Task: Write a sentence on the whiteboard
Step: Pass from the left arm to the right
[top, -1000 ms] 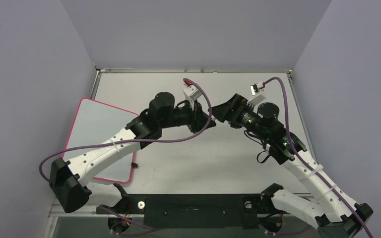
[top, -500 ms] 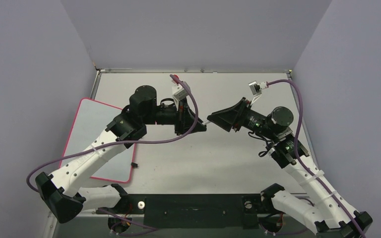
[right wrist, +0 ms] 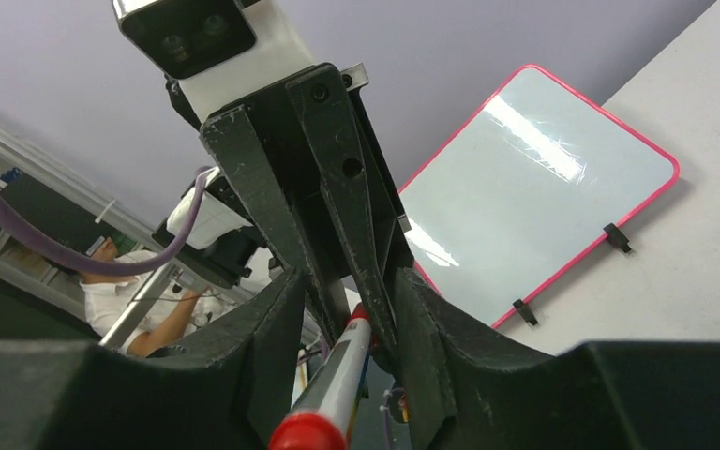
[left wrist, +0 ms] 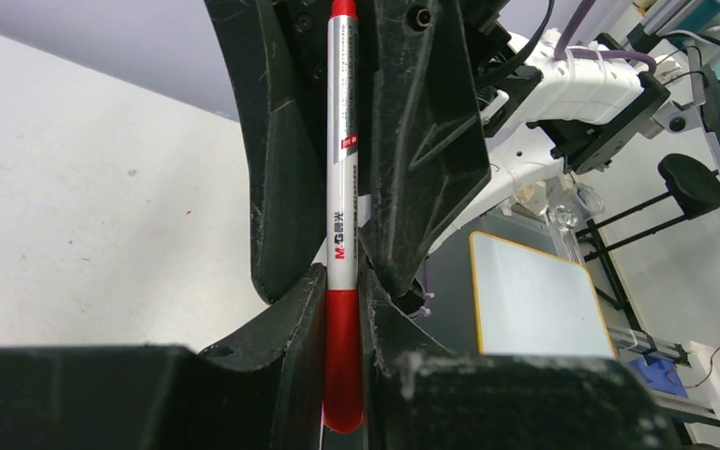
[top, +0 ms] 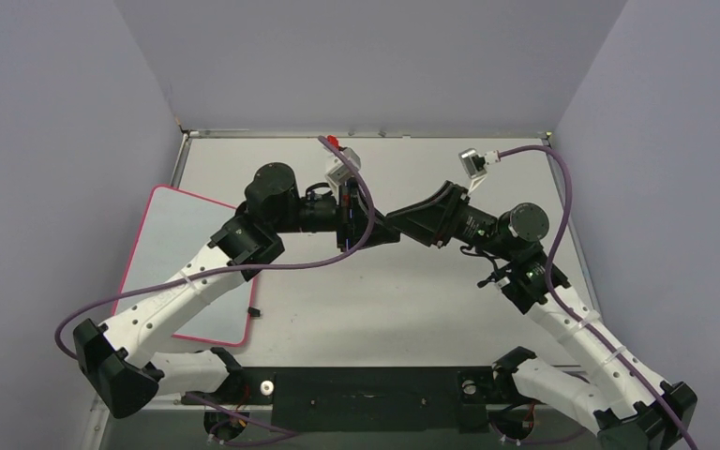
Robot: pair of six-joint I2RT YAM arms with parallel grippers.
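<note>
Red-ended silver marker (left wrist: 341,187) stayed pinched in the left tool (left wrist: 340,281). The right tool (right wrist: 347,300) had swung in and narrowed around its smooth barrel, though I could not tell if it gripped yet; likely a handover or uncapping. Glossy, pink-rimmed whiteboard (top: 167,246) lay blank at the matte surface's (top: 412,300) left.

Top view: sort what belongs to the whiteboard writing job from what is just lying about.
Belongs to the job:
- whiteboard, no writing visible on it
- red marker, its red end clamped in the left gripper jaws, with the right gripper jaws around its other end

Just lying about:
- small black clips beside the whiteboard's edge
</note>
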